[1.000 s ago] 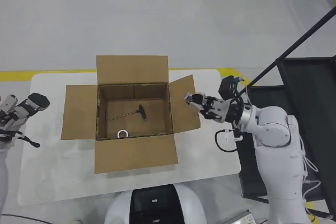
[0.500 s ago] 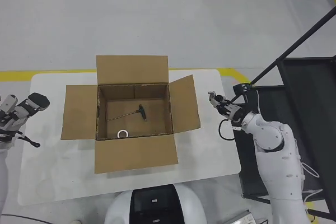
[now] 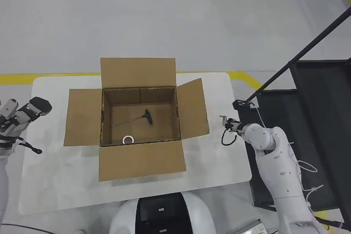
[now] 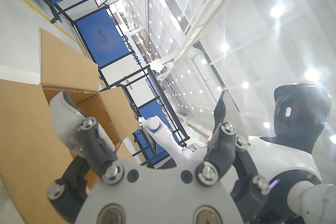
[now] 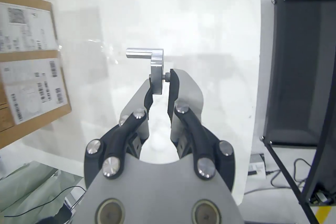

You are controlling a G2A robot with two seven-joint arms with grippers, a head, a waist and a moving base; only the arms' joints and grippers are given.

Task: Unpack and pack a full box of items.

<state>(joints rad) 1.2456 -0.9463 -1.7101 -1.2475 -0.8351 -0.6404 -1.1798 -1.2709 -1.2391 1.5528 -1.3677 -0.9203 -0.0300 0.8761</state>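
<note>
I find the white table (image 3: pixel 58 175) carrying a cardboard box (image 3: pixel 140 161) at its centre, all four flaps spread open. My left gripper (image 4: pixel 143 101) sits at the table's left edge, fingers wide apart and empty. My right gripper (image 5: pixel 161 77) is over the table's right edge, clear of the box's right flap, and is closed on a small metal crank piece (image 5: pixel 157 64). On the box floor lie a T-handled tool (image 3: pixel 141 117) and, by the front wall, a small white ring (image 3: pixel 128 139).
</note>
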